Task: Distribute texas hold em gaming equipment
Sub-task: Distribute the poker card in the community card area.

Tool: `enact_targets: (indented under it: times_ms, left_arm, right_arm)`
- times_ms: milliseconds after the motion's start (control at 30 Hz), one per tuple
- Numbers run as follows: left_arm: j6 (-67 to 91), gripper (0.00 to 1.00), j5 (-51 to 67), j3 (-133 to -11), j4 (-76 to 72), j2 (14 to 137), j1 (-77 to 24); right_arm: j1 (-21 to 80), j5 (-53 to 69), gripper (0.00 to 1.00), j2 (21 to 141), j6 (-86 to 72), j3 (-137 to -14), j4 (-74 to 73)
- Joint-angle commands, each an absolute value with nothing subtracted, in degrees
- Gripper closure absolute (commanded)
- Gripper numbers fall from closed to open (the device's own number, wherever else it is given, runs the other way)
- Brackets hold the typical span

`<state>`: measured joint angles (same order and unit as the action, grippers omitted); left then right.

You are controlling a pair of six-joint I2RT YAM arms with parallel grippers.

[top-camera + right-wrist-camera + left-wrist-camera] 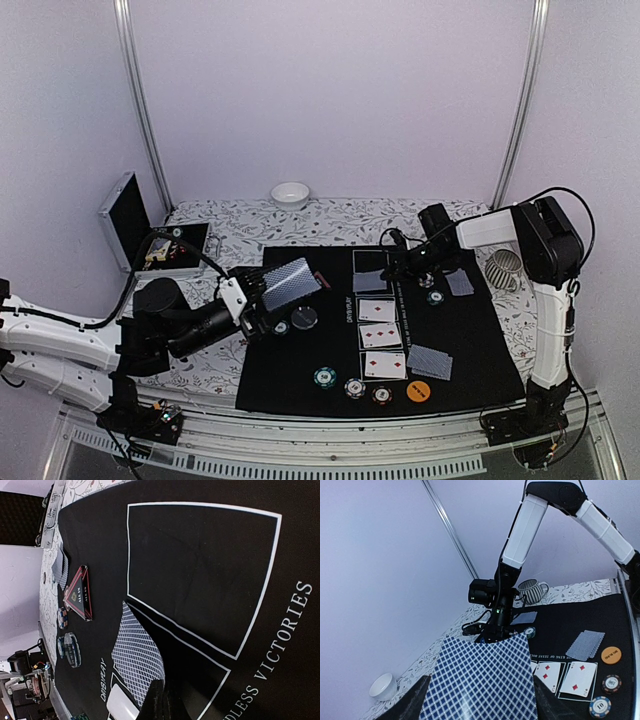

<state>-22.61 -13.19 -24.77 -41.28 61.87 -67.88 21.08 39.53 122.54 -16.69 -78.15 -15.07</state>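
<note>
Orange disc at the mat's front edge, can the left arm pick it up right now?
Probably not. The left gripper is shut on the deck of cards, so it cannot grasp the orange disc, though the path over the mat looks open.

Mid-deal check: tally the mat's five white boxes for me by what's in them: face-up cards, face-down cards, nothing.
Face-up cards: 3
Face-down card: 1
Empty box: 1
Total: 5 boxes

mat (200, 570): I'm reading "VICTORIES" in white letters | orange disc (611, 655): I make out "BIG BLIND" | striped chip (600, 707): there's a "10"
</note>
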Motion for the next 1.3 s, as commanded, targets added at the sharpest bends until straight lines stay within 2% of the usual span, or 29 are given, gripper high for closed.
enact_targets:
  times_ms: [0,333,400,533,667,733,767,800,1000,1067,1167,1267]
  left_arm:
    - [-23.3,0.40,-13.2,-26.5,-41.3,61.5,-68.2]
    - [-23.8,0.39,-13.3,-26.7,-40.9,61.6,-68.2]
    - [-23.8,0.39,-13.3,-26.8,-40.8,61.6,-68.2]
    - [-23.8,0.39,-13.0,-27.0,-40.6,61.6,-68.2]
    - [-23.8,0.39,-12.8,-27.2,-40.3,61.6,-68.1]
    - [-23.9,0.39,-12.6,-27.5,-39.9,61.5,-68.2]
    - [-23.9,0.39,-12.5,-27.7,-39.8,61.4,-68.2]
    - [-24.0,0.39,-12.3,-27.9,-39.4,61.4,-68.3]
    - [-24.8,0.39,-10.2,-29.6,-37.8,61.2,-68.5]
    - [-25.1,0.39,-9.5,-30.1,-37.8,61.2,-68.5]
    - [-25.8,0.39,-8.0,-30.7,-37.9,61.3,-68.7]
    - [-26.6,0.39,-6.0,-31.3,-37.8,61.6,-69.3]
  right_arm:
    - [21.0,36.2,0.98,123.1,-13.7,-79.8,-17.7]
    - [20.6,33.6,0.98,122.9,-9.5,-81.4,-22.6]
    - [20.6,33.8,0.94,123.1,-9.3,-81.8,-23.1]
    - [20.6,33.7,0.73,121.8,-9.3,-82.0,-23.9]
    - [20.6,28.3,0.52,118.3,-9.2,-83.2,-25.7]
    - [20.7,23.8,0.27,115.9,-8.7,-84.4,-28.1]
    - [20.9,21.1,0.07,114.3,-8.3,-84.9,-29.0]
    - [21.2,18.4,0.00,112.5,-7.9,-85.3,-29.7]
    - [27.2,-0.3,0.01,96.1,-1.7,-85.8,-27.2]
    - [29.9,-2.2,0.01,89.5,3.3,-83.9,-22.3]
    - [30.4,12.1,0.01,78.4,7.4,-76.6,-10.4]
    - [30.3,31.6,0.01,67.4,1.4,-64.5,7.3]
